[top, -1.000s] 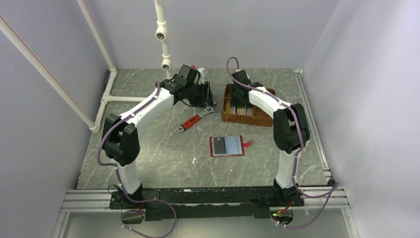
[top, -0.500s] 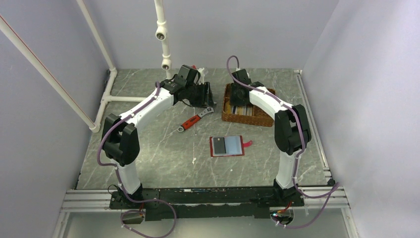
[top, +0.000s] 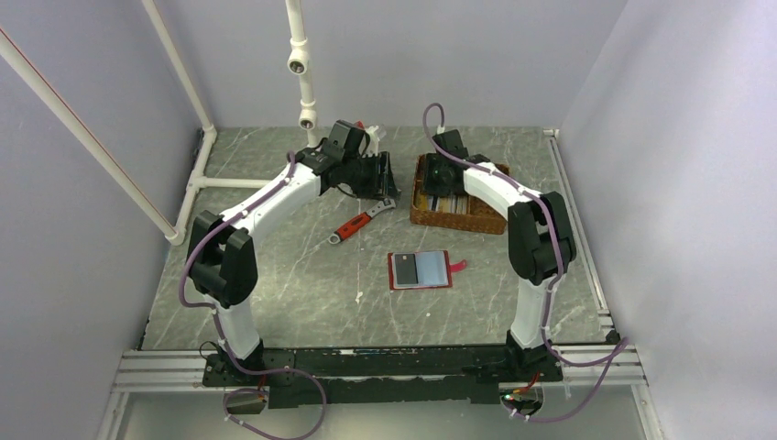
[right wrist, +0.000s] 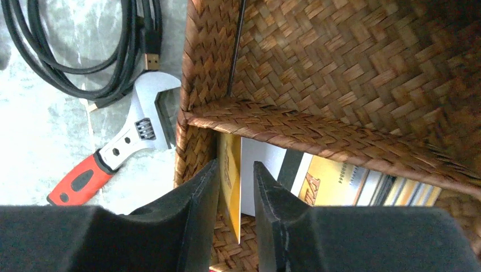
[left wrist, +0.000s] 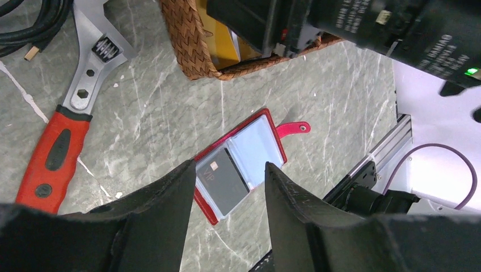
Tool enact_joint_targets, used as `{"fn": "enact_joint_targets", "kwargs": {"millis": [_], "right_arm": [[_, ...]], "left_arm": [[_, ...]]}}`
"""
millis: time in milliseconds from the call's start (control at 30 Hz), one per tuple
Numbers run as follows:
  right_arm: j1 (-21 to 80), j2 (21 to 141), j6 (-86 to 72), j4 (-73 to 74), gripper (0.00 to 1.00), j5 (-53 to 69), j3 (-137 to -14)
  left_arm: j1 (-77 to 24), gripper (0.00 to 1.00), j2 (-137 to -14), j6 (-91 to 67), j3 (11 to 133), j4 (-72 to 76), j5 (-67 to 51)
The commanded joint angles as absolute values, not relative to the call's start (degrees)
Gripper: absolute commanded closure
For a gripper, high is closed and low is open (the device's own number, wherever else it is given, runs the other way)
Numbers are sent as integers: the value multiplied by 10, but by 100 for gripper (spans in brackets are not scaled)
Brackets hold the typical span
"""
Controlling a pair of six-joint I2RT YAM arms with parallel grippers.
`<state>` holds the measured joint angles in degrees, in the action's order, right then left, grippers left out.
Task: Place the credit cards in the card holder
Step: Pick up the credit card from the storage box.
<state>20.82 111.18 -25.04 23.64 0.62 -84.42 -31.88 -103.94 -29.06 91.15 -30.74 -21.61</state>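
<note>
Brown wicker basket (top: 455, 223) sits just right of centre on the grey marbled surface (top: 302, 275), split by a woven divider. A red-handled wrench (top: 355, 225) lies just left of it, and a coil of black cable (right wrist: 108, 56) lies beyond the wrench head. The right arm reaches down over the basket and hides much of it from above.

Against a second ago, the right wrist has edged very slightly over the basket. The left arm, wrench and card holder lie as before.

Credit cards (right wrist: 317, 184) stand on edge in the near compartment: yellow, white, dark and striped ones packed side by side. Right claw (right wrist: 235, 167) is down among them, its fingers a narrow gap apart with a yellow card between. Whether they pinch it, I cannot tell.

Left claw (left wrist: 230, 165) hangs above the surface left of the basket, half open and empty.

Card holder (top: 421, 269) lies open and flat mid-surface, nearer the arm bases than the basket and well apart from both claws. It is dark red, with a dark card in one pocket, a pale blue-grey face in the other, and the snap tab sticking out on the right.
</note>
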Motion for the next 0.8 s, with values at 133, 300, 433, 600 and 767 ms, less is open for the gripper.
{"fn": "enact_joint_targets", "kwargs": {"millis": [133,300,433,600,767], "right_arm": [[191,1107,-267,179,99,74,-817],[153,1016,-265,190,100,76,-797],[136,886,-249,173,100,111,-741],[116,801,-334,54,100,362,-619],[114,719,-488,-155,100,452,-511]], "left_arm": [[-310,44,-1001,-295,901,-278,-275],[-289,39,-989,-327,872,-225,-350],[-271,26,-976,-396,827,-123,-431],[-271,12,-980,-556,736,150,-513],[-273,16,-983,-707,620,419,-494]]}}
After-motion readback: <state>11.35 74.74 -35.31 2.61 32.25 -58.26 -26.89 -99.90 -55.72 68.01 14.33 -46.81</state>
